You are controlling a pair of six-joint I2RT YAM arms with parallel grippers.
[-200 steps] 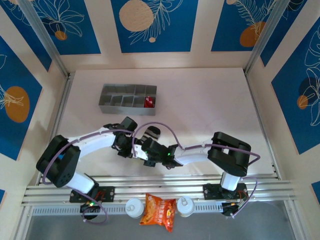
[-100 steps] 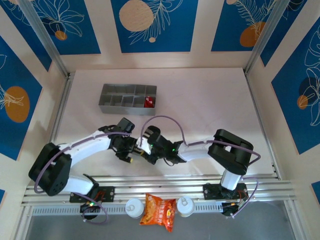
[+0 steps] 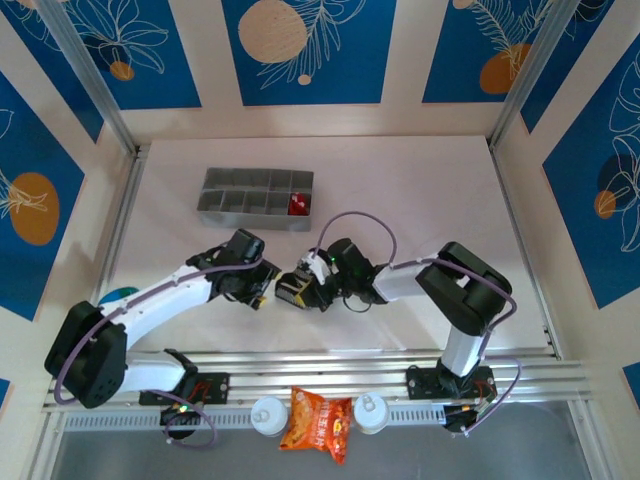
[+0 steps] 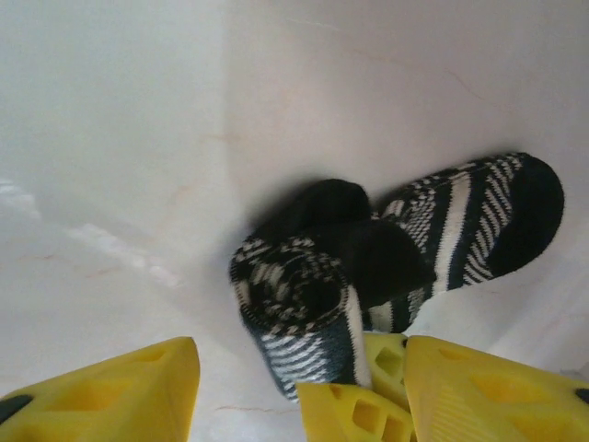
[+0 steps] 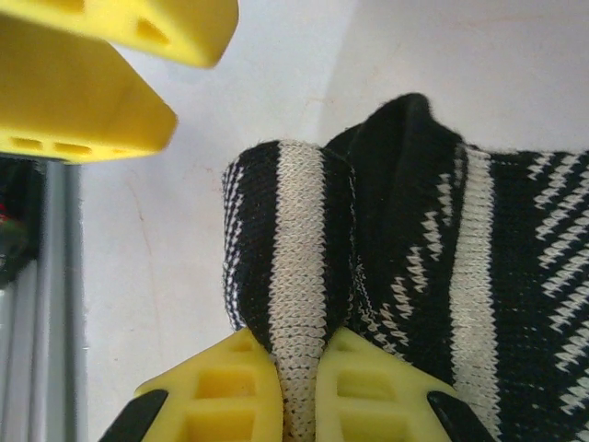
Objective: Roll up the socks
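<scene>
Rolling tip: right gripper [image 5: 299, 348], jaws clamped on the sock [image 5: 414, 258] at 6 o'clock; left gripper [image 4: 299, 359], jaws apart, should re-pinch snugly.

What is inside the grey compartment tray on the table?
A red sock sits in a compartment at the right end of the tray; the other compartments look bare, though their walls hide part of each floor.

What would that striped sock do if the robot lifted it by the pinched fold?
Likely floppy: the striped sock is soft knit, creasing where the right gripper pinches it. Its rolled end looks loose, so it would probably unwind and dangle.
</scene>
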